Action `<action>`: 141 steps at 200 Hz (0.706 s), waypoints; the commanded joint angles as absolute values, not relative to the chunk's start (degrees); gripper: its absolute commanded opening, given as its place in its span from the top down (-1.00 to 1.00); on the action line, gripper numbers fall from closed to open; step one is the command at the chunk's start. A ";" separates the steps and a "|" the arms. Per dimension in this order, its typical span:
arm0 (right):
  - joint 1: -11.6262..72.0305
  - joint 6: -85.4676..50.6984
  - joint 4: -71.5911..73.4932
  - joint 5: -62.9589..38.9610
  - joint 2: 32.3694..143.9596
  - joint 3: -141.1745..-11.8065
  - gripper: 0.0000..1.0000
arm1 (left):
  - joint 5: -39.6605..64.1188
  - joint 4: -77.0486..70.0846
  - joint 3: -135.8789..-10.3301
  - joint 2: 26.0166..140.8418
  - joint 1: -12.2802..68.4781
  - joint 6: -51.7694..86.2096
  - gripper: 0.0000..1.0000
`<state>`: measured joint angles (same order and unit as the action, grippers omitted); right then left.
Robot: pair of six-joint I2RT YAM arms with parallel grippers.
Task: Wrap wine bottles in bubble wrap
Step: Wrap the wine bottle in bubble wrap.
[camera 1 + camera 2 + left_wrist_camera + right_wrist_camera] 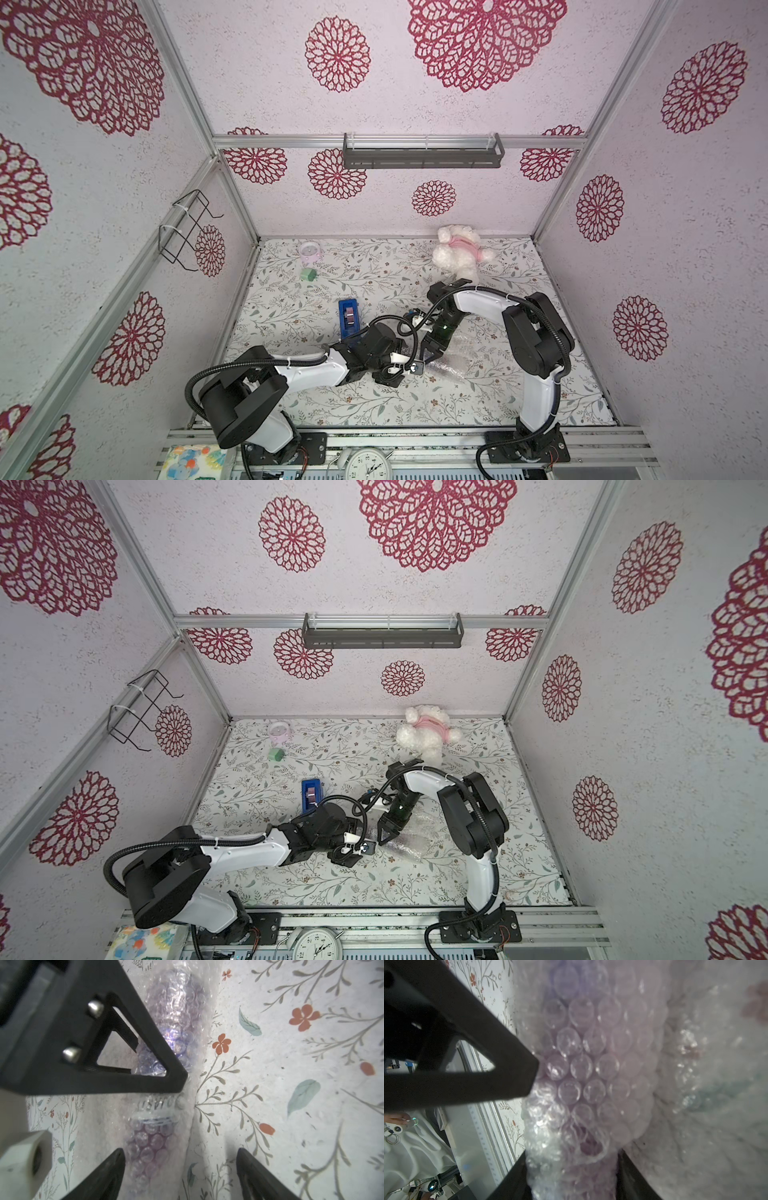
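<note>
- The small dark purple glass bottle is laid on the floral table cover, enclosed in clear crinkly bubble wrap.
- The right gripper appears clamped, half-spread, across the wrapped bottle.
- The left gripper is held wide and empty, the wrapped bottle just inside one jaw.

bottle in bubble wrap, L pincer wide

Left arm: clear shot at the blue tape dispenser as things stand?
Probably yes. The blue plastic tape dispenser lies beside the left wrist with nothing between them, and the left gripper is open, straddling the bubble-wrapped purple glass wine bottle. It would need to pull back first.
</note>
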<state>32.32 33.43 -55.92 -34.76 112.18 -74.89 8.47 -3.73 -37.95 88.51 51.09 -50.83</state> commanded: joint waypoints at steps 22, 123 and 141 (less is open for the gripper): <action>32.70 33.18 -57.66 -35.43 112.24 -75.92 0.19 | 6.64 -8.03 -42.32 93.28 51.50 -56.11 -0.72; 32.52 32.24 -52.76 -29.64 106.70 -74.70 -0.18 | 9.15 3.02 -46.26 99.11 52.99 -54.07 -0.31; 32.52 31.78 -52.14 -28.94 105.55 -74.60 -0.28 | 9.39 4.90 -47.37 99.61 53.35 -53.38 -0.19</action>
